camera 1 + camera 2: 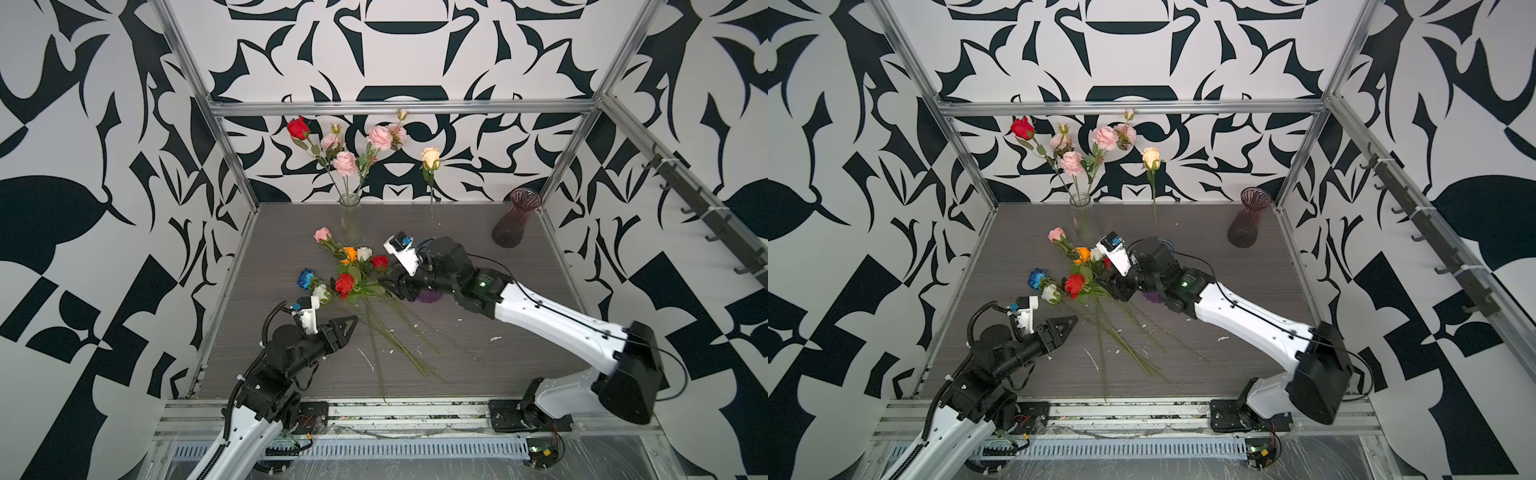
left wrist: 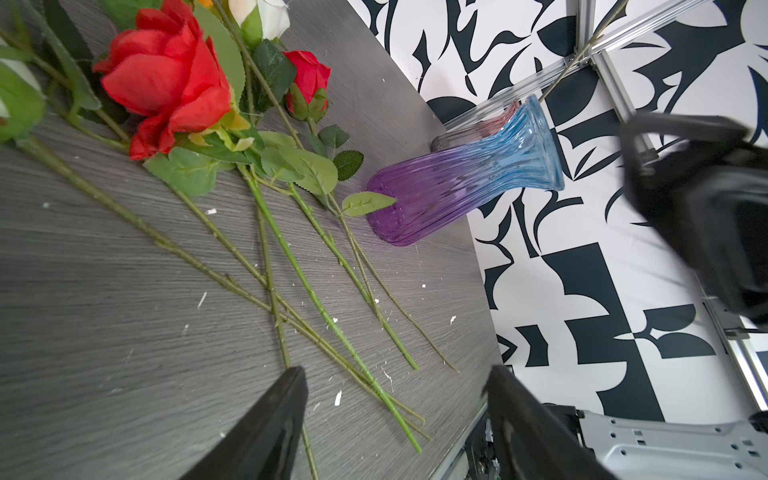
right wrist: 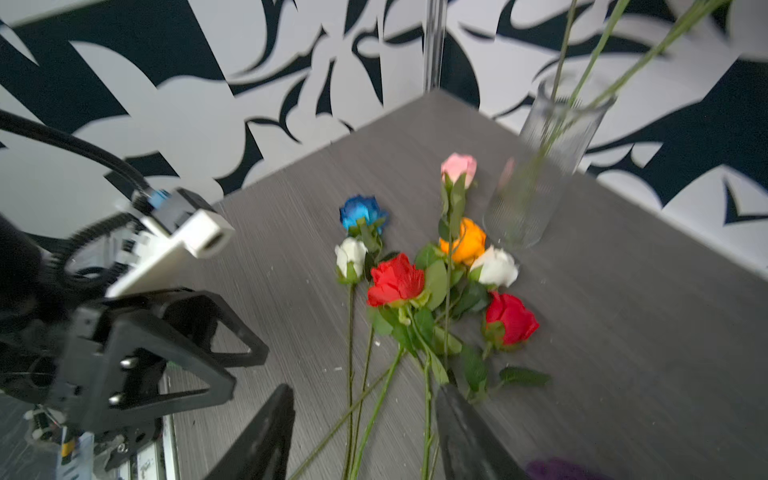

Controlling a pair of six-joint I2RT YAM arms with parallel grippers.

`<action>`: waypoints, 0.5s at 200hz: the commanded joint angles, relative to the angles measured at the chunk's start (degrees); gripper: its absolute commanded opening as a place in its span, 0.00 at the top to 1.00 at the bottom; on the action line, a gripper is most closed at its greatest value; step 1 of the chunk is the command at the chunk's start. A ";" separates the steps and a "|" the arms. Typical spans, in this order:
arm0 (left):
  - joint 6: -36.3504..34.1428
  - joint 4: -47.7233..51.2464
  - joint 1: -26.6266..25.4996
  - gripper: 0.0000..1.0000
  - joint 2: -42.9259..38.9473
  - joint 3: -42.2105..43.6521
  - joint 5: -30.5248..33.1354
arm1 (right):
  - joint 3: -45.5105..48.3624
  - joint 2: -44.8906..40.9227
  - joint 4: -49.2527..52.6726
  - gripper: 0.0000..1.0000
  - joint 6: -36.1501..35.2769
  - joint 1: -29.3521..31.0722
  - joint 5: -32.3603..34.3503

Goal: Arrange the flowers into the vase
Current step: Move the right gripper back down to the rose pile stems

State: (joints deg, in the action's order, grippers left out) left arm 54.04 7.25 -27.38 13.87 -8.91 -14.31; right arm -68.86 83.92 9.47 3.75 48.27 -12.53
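Observation:
Several loose flowers (image 1: 353, 274) lie in a fan on the grey table (image 1: 478, 365): red (image 3: 395, 280), white, orange, blue and pink roses, stems pointing to the front. My right gripper (image 3: 365, 399) is part open and closing, high over them, with a few green stems in view between its fingers (image 3: 461, 424), which touch none. My left gripper (image 2: 395, 374) is open and empty in front of the flower heads, beside the upper stems in both top views (image 1: 1073, 322). A clear glass vase (image 1: 350, 216) at the back holds pink blooms and a red rose. A purple-to-blue vase (image 2: 457, 178) holds one peach rose (image 1: 431, 158).
A dark reddish vase (image 1: 515, 218) stands empty at the back right corner. The right arm (image 1: 540, 316) stretches across the table's right half and hides most of the purple-to-blue vase in both top views. Aluminium frame posts and patterned walls close in the table.

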 commanded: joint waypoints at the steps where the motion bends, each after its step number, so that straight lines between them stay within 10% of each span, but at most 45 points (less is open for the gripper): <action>1: 0.04 1.28 0.13 0.27 -1.10 0.64 0.59 | -4.20 5.20 7.10 0.45 4.99 0.24 -0.24; 100: -0.13 1.63 0.22 0.27 -1.46 0.64 0.54 | -17.70 28.18 21.69 0.54 7.80 0.66 0.14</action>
State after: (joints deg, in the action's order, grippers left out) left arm 54.04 8.62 -27.38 13.10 -8.86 -14.15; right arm -82.11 111.20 26.55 10.85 48.38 -13.61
